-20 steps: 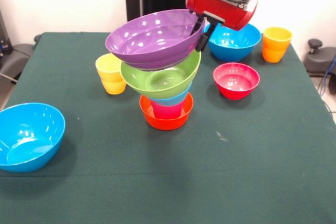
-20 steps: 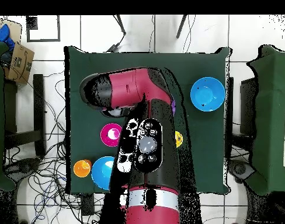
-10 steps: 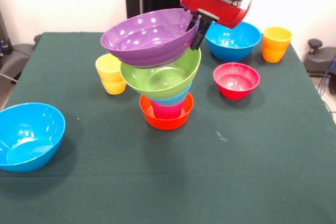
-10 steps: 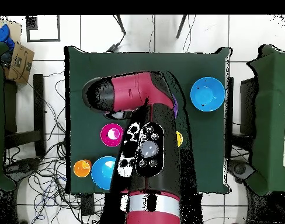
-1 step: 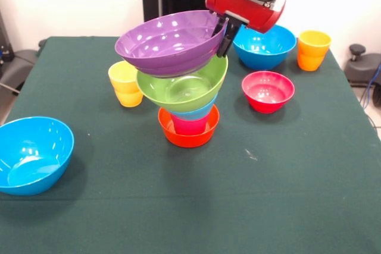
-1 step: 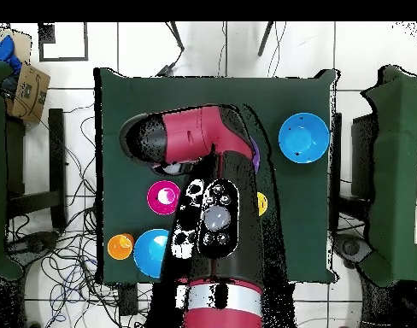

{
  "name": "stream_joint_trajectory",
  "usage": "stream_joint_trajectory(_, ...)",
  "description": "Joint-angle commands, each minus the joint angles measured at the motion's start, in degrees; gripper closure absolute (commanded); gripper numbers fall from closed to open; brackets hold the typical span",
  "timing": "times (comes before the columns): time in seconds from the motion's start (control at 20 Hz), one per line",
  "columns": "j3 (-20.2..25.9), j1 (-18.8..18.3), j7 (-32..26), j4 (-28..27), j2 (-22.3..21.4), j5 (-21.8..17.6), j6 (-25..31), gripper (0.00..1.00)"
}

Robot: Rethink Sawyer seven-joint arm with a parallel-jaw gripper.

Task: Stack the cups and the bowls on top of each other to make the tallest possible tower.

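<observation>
On the left of the dark green cloth-covered desk, a large glossy blue plastic bowl sits alone, not yet stacked. Further in, a small yellow stepped plastic cup stands loose to the left of the tower. The many-coloured tower rises mid-desk: an orange bowl as base, a red-pink cup inside it, a light blue bowl, then a lime green bowl. The large purple bowl tilts over the green one, its right rim pinched by the jaws of the red and black gripper; whether it rests on the green bowl is unclear. To the right, a small red bowl, a second blue bowl and an orange cup wait unstacked. By this reckoning, roughly half the pieces are placed.
</observation>
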Motion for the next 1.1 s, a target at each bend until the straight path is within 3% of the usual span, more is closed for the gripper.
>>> stream_joint_trajectory(0.05,2.71,1.44,2.86,1.66,2.36,-0.58,-1.96,1.0)
stream_joint_trajectory(1.1,2.21,3.13,5.31,-0.06,4.04,-0.52,-3.12,1.0)
